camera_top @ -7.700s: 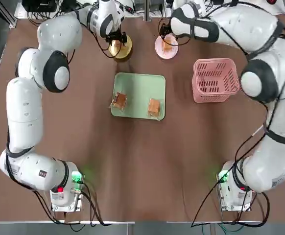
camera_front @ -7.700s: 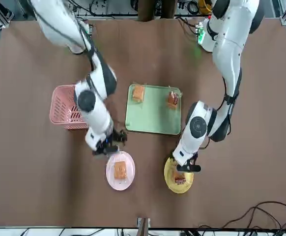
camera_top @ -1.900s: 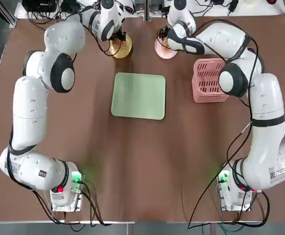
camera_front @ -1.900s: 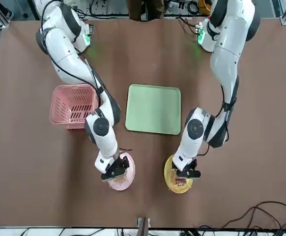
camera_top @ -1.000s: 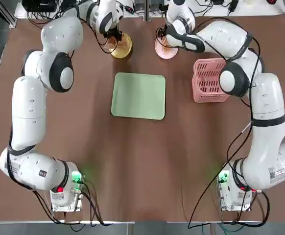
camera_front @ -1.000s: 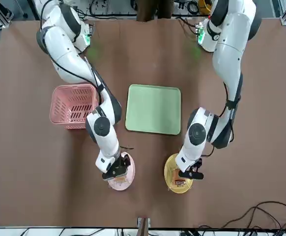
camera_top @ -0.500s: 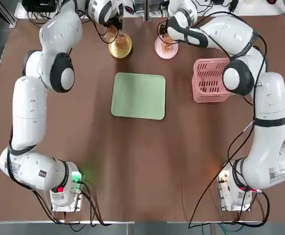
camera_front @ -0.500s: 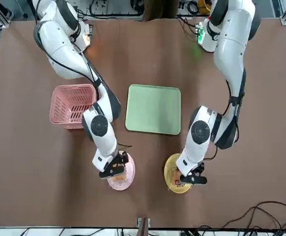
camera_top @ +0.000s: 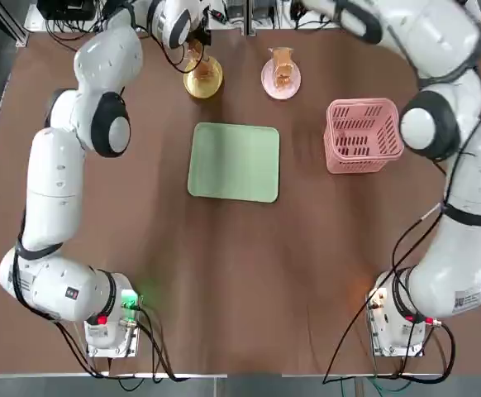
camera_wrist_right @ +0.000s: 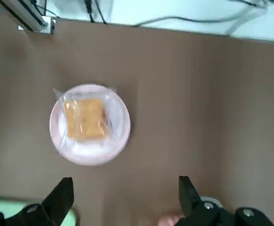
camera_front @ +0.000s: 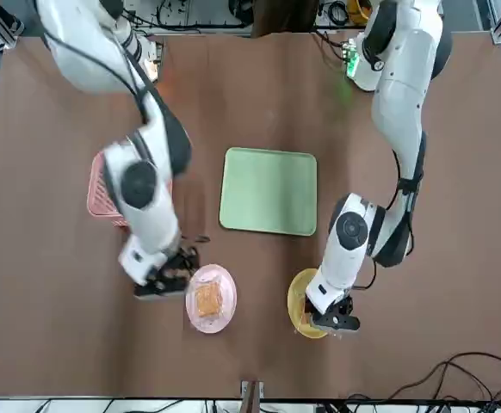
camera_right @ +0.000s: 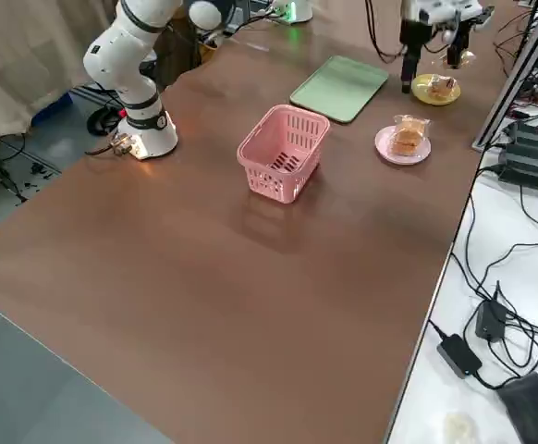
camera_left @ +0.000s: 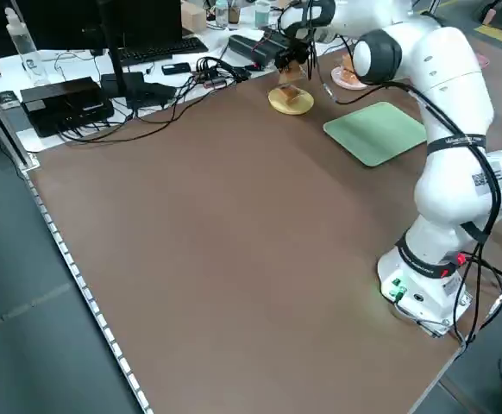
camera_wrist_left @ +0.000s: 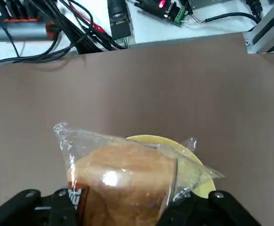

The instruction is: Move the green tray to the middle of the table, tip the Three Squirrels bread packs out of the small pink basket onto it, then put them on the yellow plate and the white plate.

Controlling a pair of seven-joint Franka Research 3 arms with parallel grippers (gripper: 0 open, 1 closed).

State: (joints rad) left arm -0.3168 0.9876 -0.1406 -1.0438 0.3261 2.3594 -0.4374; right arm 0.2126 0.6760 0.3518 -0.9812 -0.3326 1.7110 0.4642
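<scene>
The green tray point(camera_top: 234, 162) lies bare at the table's middle. My left gripper point(camera_top: 194, 46) hangs over the far side of the yellow plate point(camera_top: 202, 79), shut on a bread pack point(camera_wrist_left: 120, 176). The left side view shows another pack point(camera_left: 292, 94) lying on that plate. My right gripper point(camera_front: 160, 280) stands open and raised beside the white plate point(camera_front: 209, 298), which holds a bread pack point(camera_wrist_right: 84, 119). The small pink basket point(camera_top: 363, 135) sits upright to the tray's right. I can see into the basket: it is empty.
Cables, a black power unit and other gear point(camera_left: 65, 99) crowd the white bench past the table's far edge, close behind both plates. A metal frame post point(camera_right: 509, 79) stands at that edge. The near half of the table point(camera_top: 240, 289) is bare brown surface.
My right gripper has lifted off the white plate and swung out toward the basket side, leaving the pack there. My left gripper has edged toward the far edge, still gripping its pack.
</scene>
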